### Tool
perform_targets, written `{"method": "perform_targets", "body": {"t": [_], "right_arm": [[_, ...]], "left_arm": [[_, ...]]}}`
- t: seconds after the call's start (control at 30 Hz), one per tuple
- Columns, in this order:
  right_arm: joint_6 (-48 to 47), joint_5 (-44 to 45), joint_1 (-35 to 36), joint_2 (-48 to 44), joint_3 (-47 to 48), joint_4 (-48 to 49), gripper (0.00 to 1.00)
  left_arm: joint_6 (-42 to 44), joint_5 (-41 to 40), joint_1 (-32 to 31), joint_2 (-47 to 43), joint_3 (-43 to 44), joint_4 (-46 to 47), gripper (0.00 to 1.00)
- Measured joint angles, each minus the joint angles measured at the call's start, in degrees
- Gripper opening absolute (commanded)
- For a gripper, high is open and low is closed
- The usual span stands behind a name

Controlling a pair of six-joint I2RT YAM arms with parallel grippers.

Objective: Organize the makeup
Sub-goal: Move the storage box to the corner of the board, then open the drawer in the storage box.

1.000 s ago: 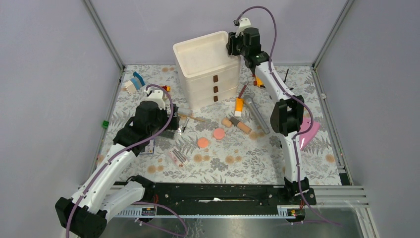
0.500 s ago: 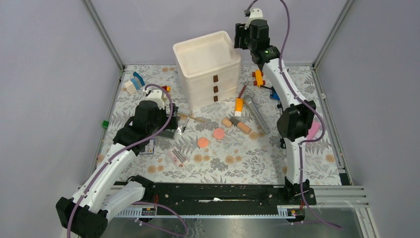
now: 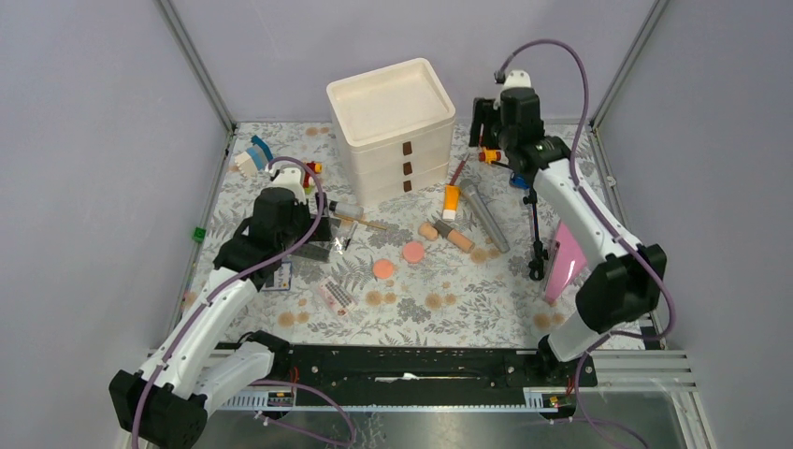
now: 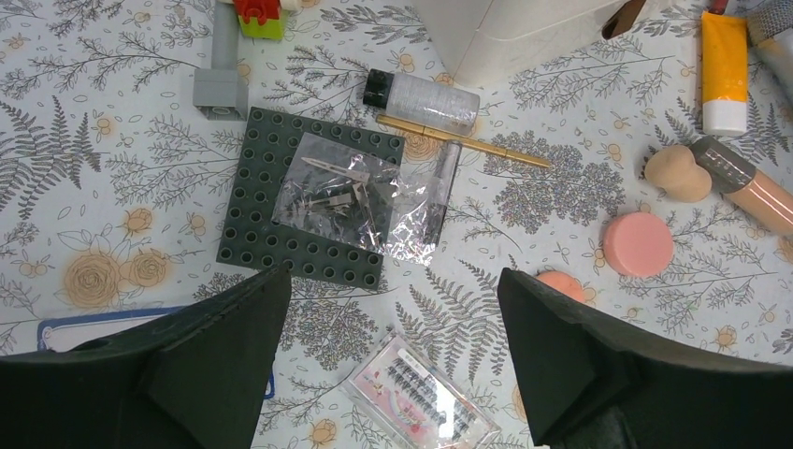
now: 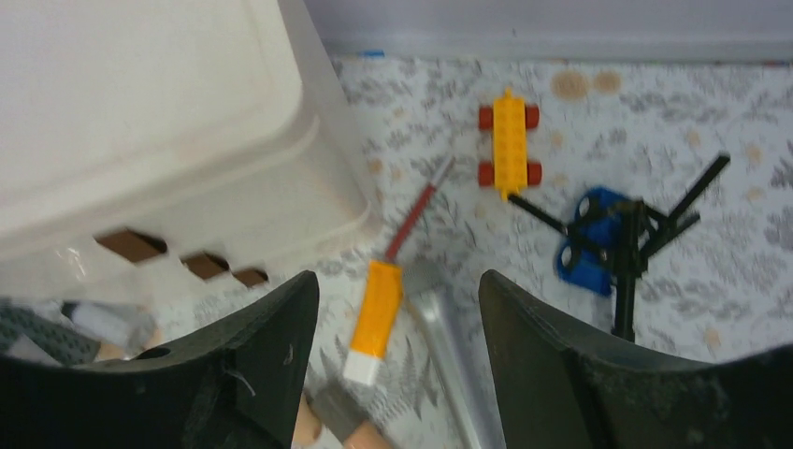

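- Since a second ago the right gripper (image 5: 397,281) has swung off the far right corner of the white drawer unit (image 3: 391,103) and moved to its right side; the left arm has hardly shifted.
- Its jaws stand apart with nothing between them. It hangs above the table, over the orange tube (image 5: 374,318), with the red-handled brush (image 5: 416,220) just far of that tube and the orange toy car (image 5: 509,140) farther still.
- The left gripper (image 4: 393,281) is likewise spread and empty, poised over the dark brick plate (image 4: 257,215).
- The black-capped clear bottle (image 4: 425,94) lies just far of that plate, by the foot of the drawer unit, with the gold brush (image 4: 463,140) beside it.
- The rest lies loose on the table: the silver-grey microphone (image 3: 486,217) just right of the orange tube, the beige tube (image 3: 454,237) nearer, and the salmon-pink discs (image 3: 413,252) around the middle.
- The drawer fronts look closed, so what is inside cannot be told.
- The step in hand looks like the right arm's approach to a fresh pick, probably the orange tube or the brush.
- Next it needs to descend with the jaws set across the tube's narrow width, keeping clear of the silver-grey microphone alongside.
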Motion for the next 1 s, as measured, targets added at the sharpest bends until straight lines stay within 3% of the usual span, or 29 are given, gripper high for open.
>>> {"method": "perform_targets", "body": {"t": [0.4, 0.73, 1.0], "right_arm": [[0.5, 0.4, 0.0, -19.9, -30.7, -1.6, 0.71], [0.6, 0.4, 0.0, -19.2, -33.3, -1.4, 0.71], [0.5, 0.4, 0.0, -12.1, -30.2, -1.2, 0.71]], "left_arm": [[0.0, -0.9, 0.0, 0.6, -0.9, 0.2, 0.91], [0.0, -1.4, 0.0, 0.5, -1.3, 0.3, 0.91], [0.0, -1.5, 0.0, 0.5, -1.4, 0.3, 0.91]]}}
